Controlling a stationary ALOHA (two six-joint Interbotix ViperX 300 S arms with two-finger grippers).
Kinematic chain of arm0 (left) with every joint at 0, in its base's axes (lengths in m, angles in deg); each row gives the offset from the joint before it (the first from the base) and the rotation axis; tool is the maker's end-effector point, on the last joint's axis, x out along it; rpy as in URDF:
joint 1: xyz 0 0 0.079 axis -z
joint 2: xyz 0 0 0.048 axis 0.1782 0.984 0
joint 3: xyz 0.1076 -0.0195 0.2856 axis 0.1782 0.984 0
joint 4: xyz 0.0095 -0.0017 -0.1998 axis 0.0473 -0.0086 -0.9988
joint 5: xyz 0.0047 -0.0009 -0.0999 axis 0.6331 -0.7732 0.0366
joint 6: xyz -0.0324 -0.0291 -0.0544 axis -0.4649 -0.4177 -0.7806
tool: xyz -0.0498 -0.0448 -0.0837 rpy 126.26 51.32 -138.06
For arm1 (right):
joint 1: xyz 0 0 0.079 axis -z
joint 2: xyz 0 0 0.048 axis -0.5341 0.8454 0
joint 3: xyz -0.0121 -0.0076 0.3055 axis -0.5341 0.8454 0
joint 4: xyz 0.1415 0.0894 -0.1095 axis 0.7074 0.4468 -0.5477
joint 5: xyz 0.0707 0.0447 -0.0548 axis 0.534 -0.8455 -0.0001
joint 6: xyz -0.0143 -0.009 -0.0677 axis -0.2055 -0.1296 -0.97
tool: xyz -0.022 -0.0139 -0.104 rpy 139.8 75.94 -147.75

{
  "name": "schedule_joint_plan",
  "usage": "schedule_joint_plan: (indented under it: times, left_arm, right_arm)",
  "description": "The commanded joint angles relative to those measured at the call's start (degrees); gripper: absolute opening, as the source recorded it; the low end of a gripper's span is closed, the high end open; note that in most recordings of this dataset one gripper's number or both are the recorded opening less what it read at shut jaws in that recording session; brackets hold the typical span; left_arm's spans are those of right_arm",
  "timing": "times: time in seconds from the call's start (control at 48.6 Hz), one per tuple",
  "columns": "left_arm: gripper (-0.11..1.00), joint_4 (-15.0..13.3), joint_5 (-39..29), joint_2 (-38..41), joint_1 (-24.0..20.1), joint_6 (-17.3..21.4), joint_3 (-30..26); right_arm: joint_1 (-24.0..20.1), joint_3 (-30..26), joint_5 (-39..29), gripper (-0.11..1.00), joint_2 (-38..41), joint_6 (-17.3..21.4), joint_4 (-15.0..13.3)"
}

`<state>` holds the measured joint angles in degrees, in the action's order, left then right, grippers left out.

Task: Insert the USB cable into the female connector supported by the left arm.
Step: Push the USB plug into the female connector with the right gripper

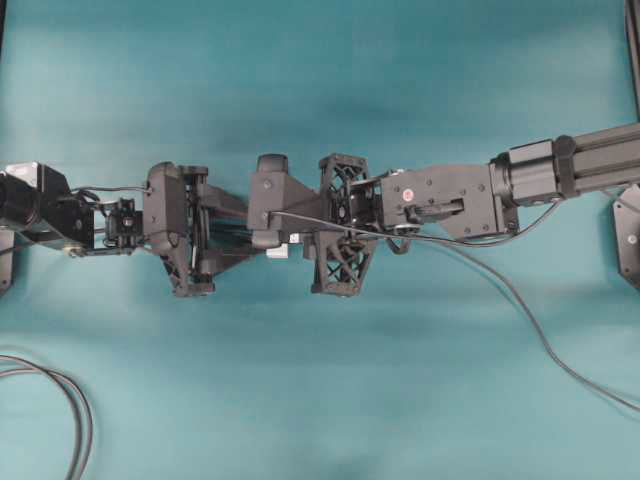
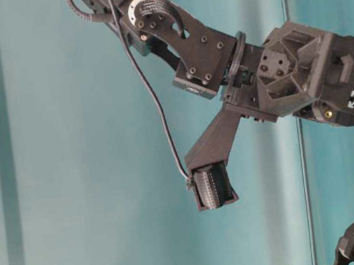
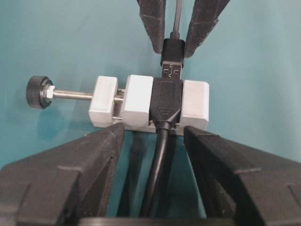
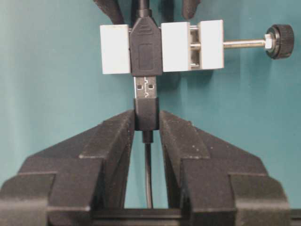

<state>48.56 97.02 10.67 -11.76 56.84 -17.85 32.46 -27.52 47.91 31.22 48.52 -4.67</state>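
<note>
Plug meets socket right between your two grippers: the USB cable (image 4: 146,101) has its silver tip partly inside the black female connector (image 4: 146,49), with a stretch of bare metal showing between the plug's dark collar and the connector's mouth. Your right gripper (image 4: 146,123) is clamped on that collar, one finger on each side, and the thin cable runs back between the fingers toward the wrist. In the overhead view you can see it trail from the right arm across the teal table (image 1: 420,400) toward the right edge.

Your left gripper (image 3: 155,134) stands wide apart, its two fingers just below the small white vise (image 3: 136,101); from these views you cannot tell whether the fingertips touch it. The vise blocks pinch the connector from both sides, and a threaded screw with a black knob (image 3: 37,92) sticks out to one side, well clear of the plug's path. The connector's own thick black lead (image 3: 157,174) runs back between the left fingers.

Nothing sits between plug and connector. Around you, looped grey cables (image 1: 70,400) lie at the table's lower left corner in the overhead view, well apart from both grippers. The table-level view shows one arm's wrist and links, a thin cable hanging beside them, and part of another arm at the lower right.
</note>
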Motion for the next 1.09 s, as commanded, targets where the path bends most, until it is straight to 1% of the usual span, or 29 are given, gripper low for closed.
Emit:
schedule_joint_plan:
  times: [0.0, 0.371, 0.7, 0.824, 0.968, 1.071]
  left_arm:
    - [0.66, 0.00, 0.26, -0.79, 0.18, 0.26, -0.53]
    - [0.65, 0.00, 0.26, -0.88, 0.62, 0.26, -0.53]
    - [0.65, 0.09, 0.26, -0.79, 0.88, 0.44, -0.62]
    - [0.65, 0.09, 0.26, -0.79, 0.88, 0.44, -0.62]
    - [0.65, 0.18, 0.26, -0.88, 1.14, 0.44, -0.79]
    - [0.65, 0.18, 0.26, -0.88, 1.49, 0.44, -0.88]
  right_arm:
    - [0.09, -1.76, 0.62, 0.22, -0.70, -0.09, -0.18]
    - [0.97, -4.04, -0.09, 0.22, 0.44, -0.09, -0.18]
    - [1.23, -4.83, -0.70, 0.22, 0.70, -0.09, -0.18]
    - [1.14, -6.24, -0.70, 0.22, 1.67, -0.26, -0.18]
    - [0.88, -8.44, -0.79, 0.22, 2.90, -1.93, -0.18]
    - [0.53, -9.93, -0.79, 0.22, 3.43, -4.75, -0.18]
